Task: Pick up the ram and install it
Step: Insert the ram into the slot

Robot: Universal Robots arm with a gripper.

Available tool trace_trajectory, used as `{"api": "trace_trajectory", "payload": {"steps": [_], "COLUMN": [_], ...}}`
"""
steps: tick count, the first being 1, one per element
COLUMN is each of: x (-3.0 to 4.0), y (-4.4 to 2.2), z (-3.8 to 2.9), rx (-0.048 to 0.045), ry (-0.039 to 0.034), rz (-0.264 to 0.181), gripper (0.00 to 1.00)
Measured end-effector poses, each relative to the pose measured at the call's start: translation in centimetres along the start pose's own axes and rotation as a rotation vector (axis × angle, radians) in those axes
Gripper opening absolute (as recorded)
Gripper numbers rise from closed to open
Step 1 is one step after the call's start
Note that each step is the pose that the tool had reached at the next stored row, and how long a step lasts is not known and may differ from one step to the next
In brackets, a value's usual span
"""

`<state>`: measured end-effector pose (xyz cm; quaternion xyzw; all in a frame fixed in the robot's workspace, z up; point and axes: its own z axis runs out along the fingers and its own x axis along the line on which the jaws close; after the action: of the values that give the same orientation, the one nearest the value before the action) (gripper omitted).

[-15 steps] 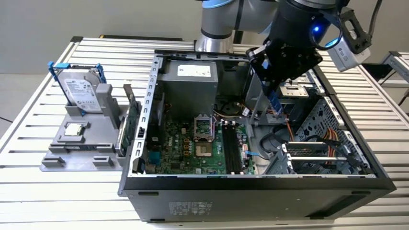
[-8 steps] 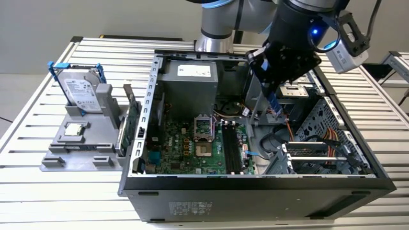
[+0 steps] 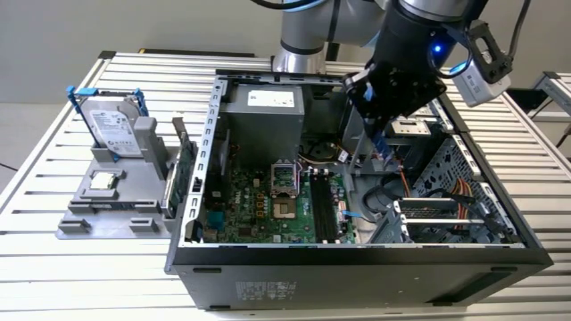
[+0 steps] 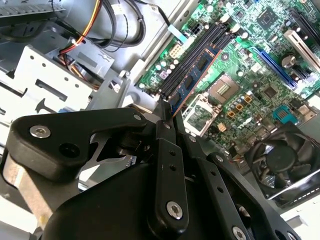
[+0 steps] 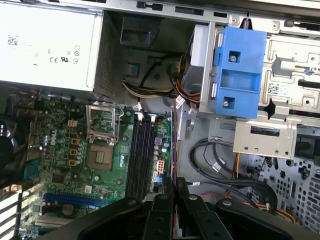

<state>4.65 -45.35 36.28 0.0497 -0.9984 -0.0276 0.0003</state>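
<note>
My gripper (image 4: 167, 114) is clamped shut on the ram (image 4: 196, 74), pinching it near the middle of its length so that the ends of the blue board stick out on both sides of my fingers, free and unsupported.

I judge the stick to be light and stiff. It is also thin and easily hurt, with chips and a label on its flat faces and a contact edge that should not be scraped or bent. The safe hold is on bare board near an end or along the long edges, clear of the contacts. Gripped near its middle as it is now, it could pivot in the pinch if either tip caught on something (a light part, but still a lever).

In the second wrist view the ram runs roughly parallel to the memory slots (image 4: 192, 60) and lies over them, raised off them and not seated. In the first wrist view I see the ram (image 5: 173, 150) edge-on as a thin line just beside the memory slots (image 5: 142, 150), on the side away from the processor socket (image 5: 102, 157). In the exterior view the ram (image 3: 379, 144) hangs below the gripper (image 3: 378, 128), well above the memory slots (image 3: 323, 208) and offset from them.
</note>
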Motion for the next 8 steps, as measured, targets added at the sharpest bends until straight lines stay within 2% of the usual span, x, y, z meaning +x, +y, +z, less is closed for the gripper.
{"api": "trace_trajectory", "payload": {"steps": [8], "x": [0.02], "y": [-0.02], "z": [0.4], "rx": [-0.0002], "ry": [0.0021], "rz": [0.0], "gripper": [0.0]}}
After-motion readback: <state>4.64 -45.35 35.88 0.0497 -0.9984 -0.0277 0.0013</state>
